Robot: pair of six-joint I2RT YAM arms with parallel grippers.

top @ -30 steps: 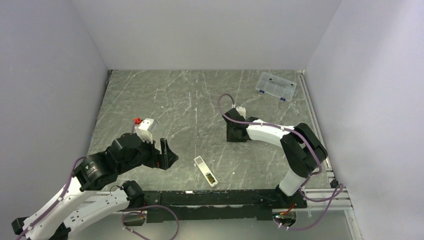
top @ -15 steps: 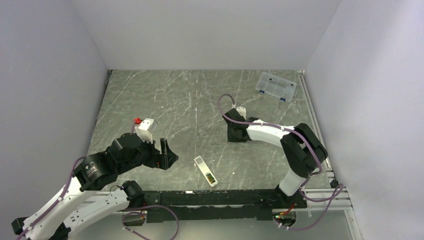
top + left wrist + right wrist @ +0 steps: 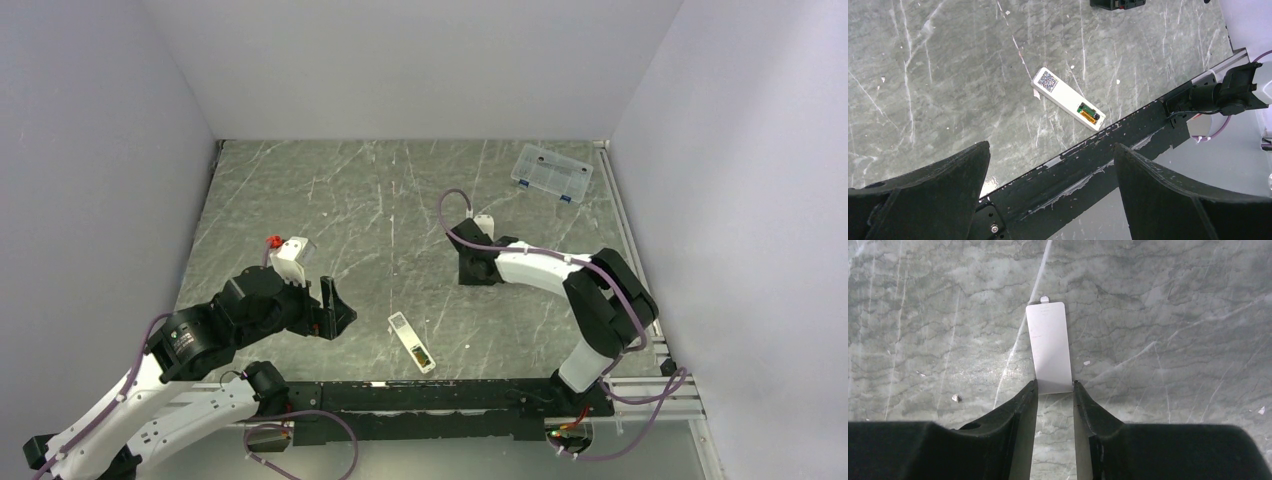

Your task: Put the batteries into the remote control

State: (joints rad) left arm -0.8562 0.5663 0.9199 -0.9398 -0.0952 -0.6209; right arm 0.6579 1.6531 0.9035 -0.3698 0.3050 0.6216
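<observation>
The white remote control [image 3: 412, 342] lies near the table's front edge with its battery recess facing up, and it also shows in the left wrist view [image 3: 1065, 97]. A dark green battery [image 3: 1084, 106] and an orange battery [image 3: 1091, 116] sit in the recess at its near end. My left gripper [image 3: 335, 305] is open and empty, and hovers left of the remote. My right gripper [image 3: 470, 262] is low on the table at centre right. Its fingertips [image 3: 1034, 387] pinch the near end of a small flat white cover piece [image 3: 1049, 345].
A clear compartment box [image 3: 551, 172] sits at the back right corner. The black rail [image 3: 430, 395] runs along the table's near edge, just below the remote. Small white specks [image 3: 956, 398] dot the marble surface.
My right gripper has shifted very slightly to the right. The left arm and the remote have not moved.
</observation>
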